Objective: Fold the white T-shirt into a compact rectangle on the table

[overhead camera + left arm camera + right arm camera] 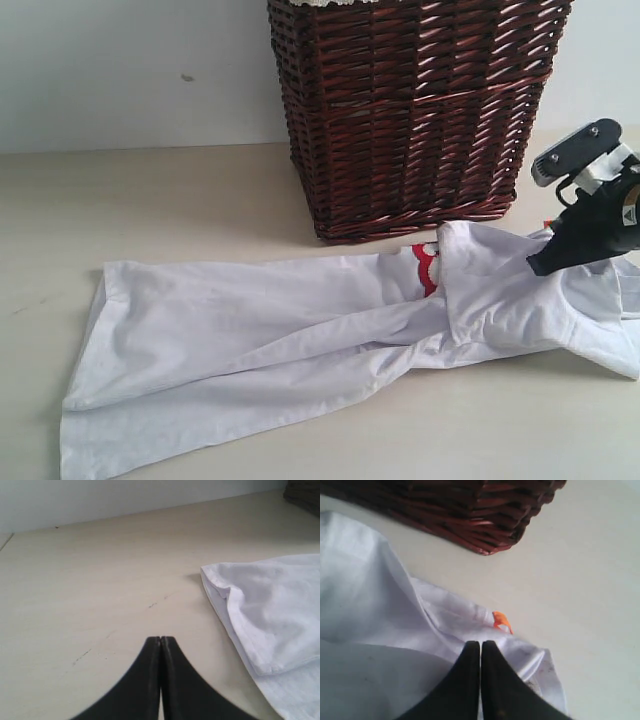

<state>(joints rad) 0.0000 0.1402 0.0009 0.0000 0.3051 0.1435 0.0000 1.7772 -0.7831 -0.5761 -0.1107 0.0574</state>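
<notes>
White T-shirt (300,330): lies on table (150,200) in front of wicker basket (410,120), stretched into long rumpled strip. Red lettering (427,265) peeks from crease. Orange neck tag (501,620) at right end.

Progress: early. Rough lengthwise gathering only; no neat rectangle yet. Judged left to do: flatten, square edges, cross folds.

Right gripper (481,645): clenched over collar end, no cloth seen between jaws.

Left gripper (160,640): clenched, above bare table beside shirt's edge.

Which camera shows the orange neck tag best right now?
Right wrist view: the orange neck tag sticks out clearly at the white T-shirt edge, just past the right tool. In the exterior view the arm mostly hides that spot. The left wrist view shows only a shirt corner, no tag.
</notes>
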